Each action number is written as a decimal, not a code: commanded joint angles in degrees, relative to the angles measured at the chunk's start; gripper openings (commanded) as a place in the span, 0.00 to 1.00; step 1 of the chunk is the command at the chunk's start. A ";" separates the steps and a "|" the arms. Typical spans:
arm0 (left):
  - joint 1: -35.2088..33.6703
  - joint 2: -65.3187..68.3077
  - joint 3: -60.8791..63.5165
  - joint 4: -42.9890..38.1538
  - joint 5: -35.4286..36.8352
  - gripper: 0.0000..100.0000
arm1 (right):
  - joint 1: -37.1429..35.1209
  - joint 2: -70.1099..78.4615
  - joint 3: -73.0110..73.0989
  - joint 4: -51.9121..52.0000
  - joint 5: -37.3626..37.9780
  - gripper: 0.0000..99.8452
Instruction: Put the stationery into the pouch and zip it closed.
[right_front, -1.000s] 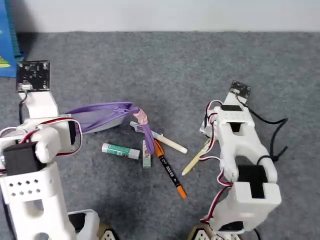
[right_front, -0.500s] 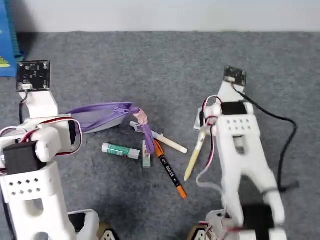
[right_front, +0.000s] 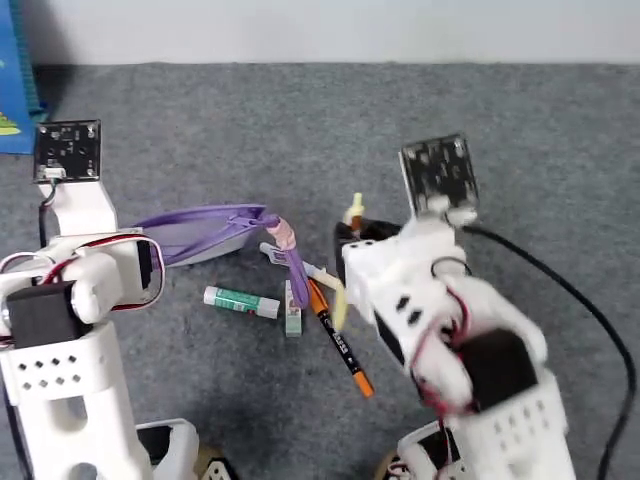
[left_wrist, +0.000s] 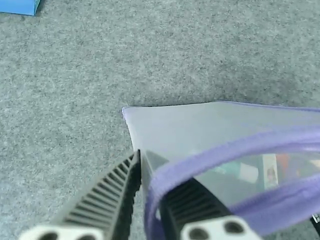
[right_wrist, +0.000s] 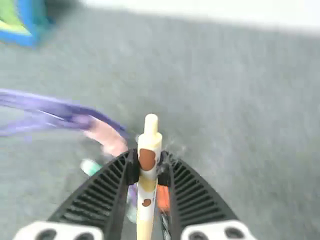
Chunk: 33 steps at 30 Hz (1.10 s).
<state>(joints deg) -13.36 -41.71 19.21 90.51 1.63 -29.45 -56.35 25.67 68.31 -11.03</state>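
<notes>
right tool (right_wrist: 148, 157) clamps pen (right_wrist: 149, 131); left tool (left_wrist: 143, 167) pinches pouch (left_wrist: 200, 125)

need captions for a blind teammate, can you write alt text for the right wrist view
The right gripper has its black ribbed jaws shut on a cream pen with brown spots, over a grey carpeted table. Beyond it is the purple-edged translucent pouch with a pink zip pull.
</notes>
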 joint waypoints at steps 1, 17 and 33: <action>0.00 -0.70 -0.04 0.09 0.44 0.01 | -5.14 -5.05 -1.85 -6.11 0.79 0.01; -0.09 -0.70 0.04 0.18 0.44 0.01 | -17.10 0.75 -1.58 -39.69 0.79 0.01; -0.09 -0.70 0.04 0.18 0.53 0.01 | -19.03 12.70 17.93 -61.05 15.38 0.02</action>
<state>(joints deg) -13.36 -41.71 19.30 90.51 1.63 -47.65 -43.34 41.93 9.41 1.36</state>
